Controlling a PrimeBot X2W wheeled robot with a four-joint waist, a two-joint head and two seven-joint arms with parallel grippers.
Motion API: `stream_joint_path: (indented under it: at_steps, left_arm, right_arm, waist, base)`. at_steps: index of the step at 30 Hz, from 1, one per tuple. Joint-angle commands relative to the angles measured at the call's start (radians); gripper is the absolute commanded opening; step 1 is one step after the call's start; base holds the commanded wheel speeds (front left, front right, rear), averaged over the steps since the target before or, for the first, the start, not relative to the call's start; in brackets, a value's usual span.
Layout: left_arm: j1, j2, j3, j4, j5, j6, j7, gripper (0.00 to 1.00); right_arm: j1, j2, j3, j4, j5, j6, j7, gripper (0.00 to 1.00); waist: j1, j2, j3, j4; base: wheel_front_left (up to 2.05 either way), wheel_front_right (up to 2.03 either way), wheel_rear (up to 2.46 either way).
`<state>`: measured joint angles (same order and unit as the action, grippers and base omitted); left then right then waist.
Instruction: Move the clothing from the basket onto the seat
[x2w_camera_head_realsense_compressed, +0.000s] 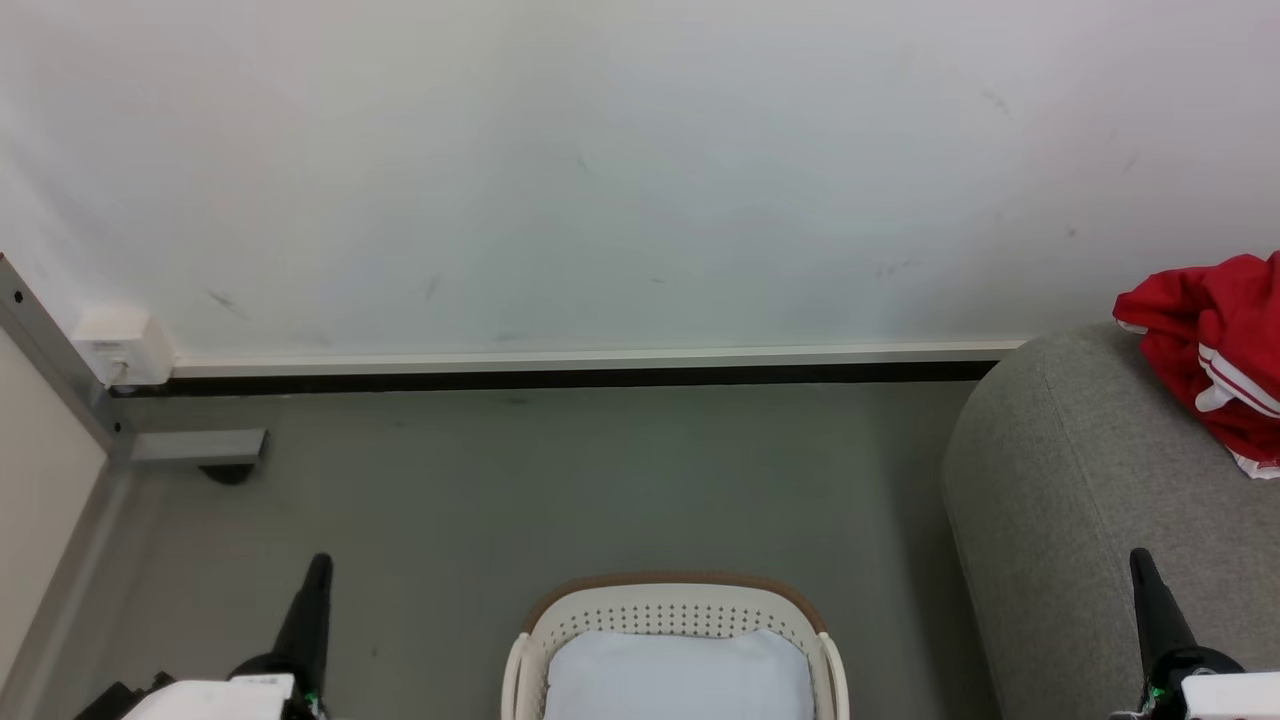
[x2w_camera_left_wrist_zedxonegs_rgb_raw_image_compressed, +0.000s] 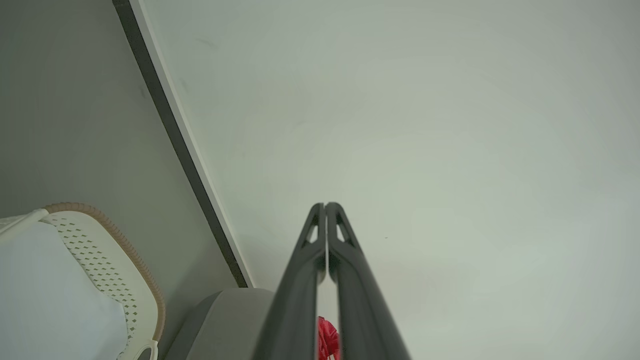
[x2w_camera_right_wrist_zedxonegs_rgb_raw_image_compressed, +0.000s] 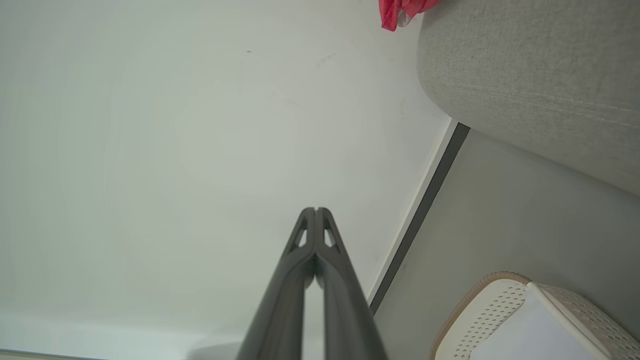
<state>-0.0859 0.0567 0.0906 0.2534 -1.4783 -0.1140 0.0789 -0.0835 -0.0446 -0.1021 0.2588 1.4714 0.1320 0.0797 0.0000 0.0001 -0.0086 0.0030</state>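
Seemingly the clothing (x2w_camera_head_realsense_compressed: 1215, 350) already lay bunched on the seat (x2w_camera_head_realsense_compressed: 1060, 470), close to its rounded edge. A careless brush from the right fingers (x2w_camera_head_realsense_compressed: 1145, 585) could have dragged it off onto the floor, since a loose heap would probably slide readily on that curve. In the basket (x2w_camera_head_realsense_compressed: 670, 582) a pale pad (x2w_camera_head_realsense_compressed: 680, 675) lay uppermost, and its near part was cut off, so a garment could have been missed. The left fingers (x2w_camera_head_realsense_compressed: 316, 590) and the right fingers were pressed together, holding nothing. The clothing sat above and right of the right fingers, apart from them, and well apart from the left.
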Motion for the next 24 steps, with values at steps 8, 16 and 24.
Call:
stream_joint_path:
  at_steps: [8, 16, 24]
  left_arm:
    - [-0.02, -0.002, 0.016, -0.007, -0.075, -0.011, 0.019, 0.0]
    - [-0.026, -0.005, 0.024, -0.009, -0.121, -0.019, 0.034, 0.0]
    - [-0.028, -0.006, 0.027, -0.01, -0.141, -0.018, 0.039, 0.0]
  right_arm:
    - [-0.023, -0.009, -0.009, -0.013, 0.076, -0.002, 0.019, 0.0]
    - [-0.029, -0.009, -0.013, -0.017, 0.13, -0.002, 0.035, 0.0]
    - [-0.032, -0.009, -0.015, -0.017, 0.142, -0.002, 0.038, 0.0]
  waist:
    - [0.0, -0.0001, 0.005, -0.001]
    - [0.0, -0.0001, 0.01, -0.003]
    - [0.0, -0.0001, 0.012, -0.003]
  base:
    - [0.0, 0.0, 0.0]
    - [0.0, 0.0, 0.0]
    - [0.0, 0.0, 0.0]
